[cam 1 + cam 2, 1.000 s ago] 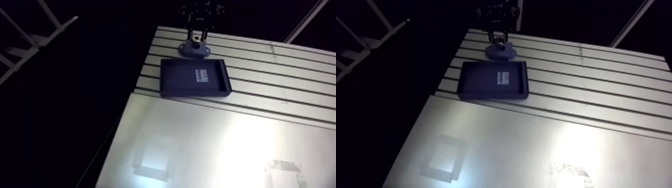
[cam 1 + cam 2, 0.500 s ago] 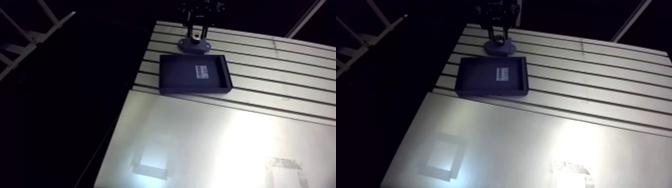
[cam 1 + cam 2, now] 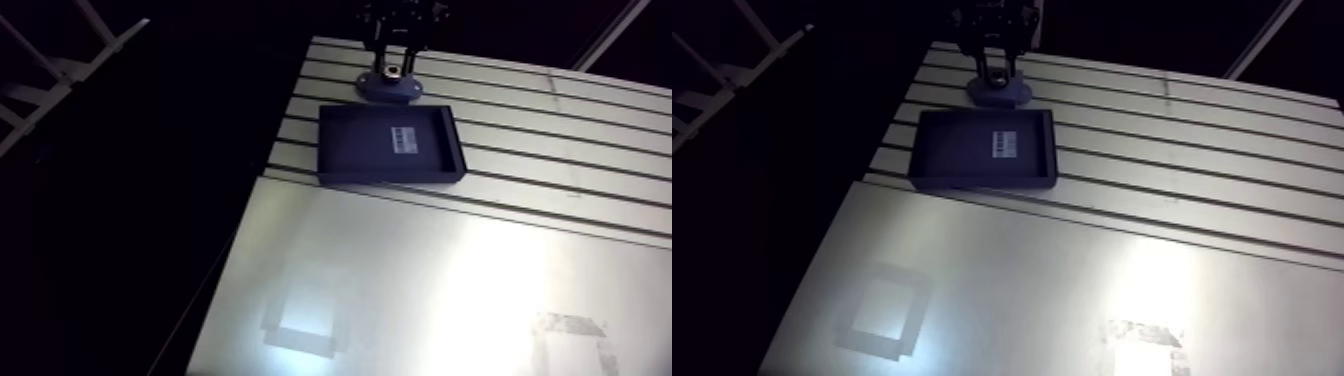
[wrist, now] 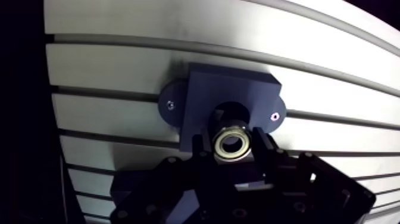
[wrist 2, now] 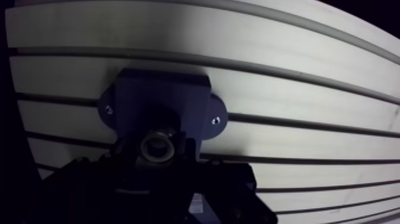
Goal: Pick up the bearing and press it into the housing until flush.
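In the wrist view a silver ring bearing (image 4: 231,145) sits pressed between my two dark fingers, so my gripper (image 4: 231,146) is shut on it. Just ahead of it lies the dark blue housing (image 4: 226,95), a block with two screwed ears and a round bore (image 4: 230,111). The bearing hangs at the near edge of that bore, partly over it. In the arm view the gripper (image 3: 393,70) stands over the housing (image 3: 390,90) at the far end of the slotted table.
A dark rectangular tray (image 3: 388,145) with a small white label lies on the table (image 3: 560,130) just nearer than the housing. A smooth metal sheet (image 3: 420,290) covers the near part of the table. The table's left edge drops into darkness.
The arm view has shifted slightly, so the camera has moved. The gripper stays over the housing with the bearing; no clear move of the things shows.
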Motion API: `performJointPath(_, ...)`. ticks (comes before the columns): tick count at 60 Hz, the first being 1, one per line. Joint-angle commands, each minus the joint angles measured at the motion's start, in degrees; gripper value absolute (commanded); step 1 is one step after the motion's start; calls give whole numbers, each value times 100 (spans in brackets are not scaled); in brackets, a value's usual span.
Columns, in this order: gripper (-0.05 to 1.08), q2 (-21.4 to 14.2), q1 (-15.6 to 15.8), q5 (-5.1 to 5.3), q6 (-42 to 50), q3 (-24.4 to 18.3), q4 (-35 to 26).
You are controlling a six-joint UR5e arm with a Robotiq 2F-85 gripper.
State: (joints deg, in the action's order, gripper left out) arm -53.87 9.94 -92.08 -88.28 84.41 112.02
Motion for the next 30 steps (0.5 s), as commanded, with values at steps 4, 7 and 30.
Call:
performJointPath(4,70,31,7,2,0,-34,0)
performJointPath(7,70,49,0,9,0,-58,0)
performJointPath(30,70,101,7,11,-9,-105,0)
